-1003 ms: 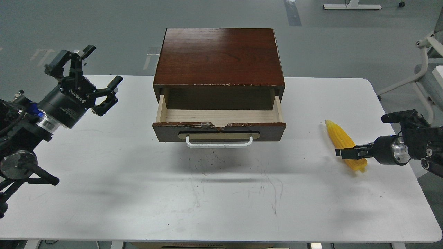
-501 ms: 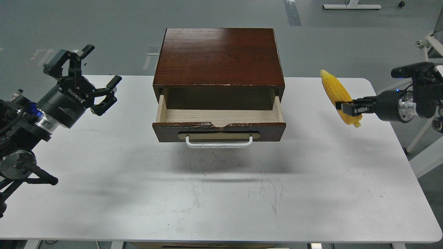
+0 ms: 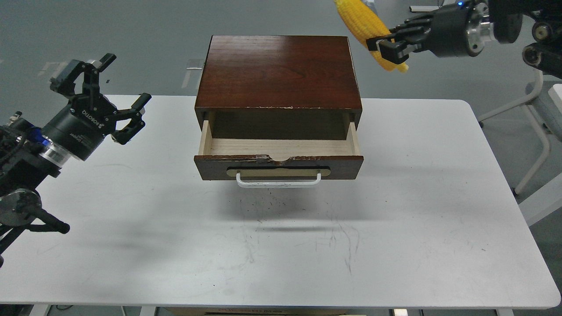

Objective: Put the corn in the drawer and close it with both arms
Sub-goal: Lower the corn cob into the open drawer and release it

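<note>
While the drawer (image 3: 278,148) sits open, the right gripper (image 3: 392,47) is clamped around the corn (image 3: 364,27) near its thick end, up high. Left gripper (image 3: 102,97) hangs spread open, nothing in it.

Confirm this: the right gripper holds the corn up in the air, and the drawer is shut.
Not quite. The head view shows the drawer pulled open, its pale wood inside showing and empty. The right gripper does hold the corn up in the air.

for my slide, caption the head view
Right gripper holds corn aloft above open drawer; left gripper waits open.
</note>
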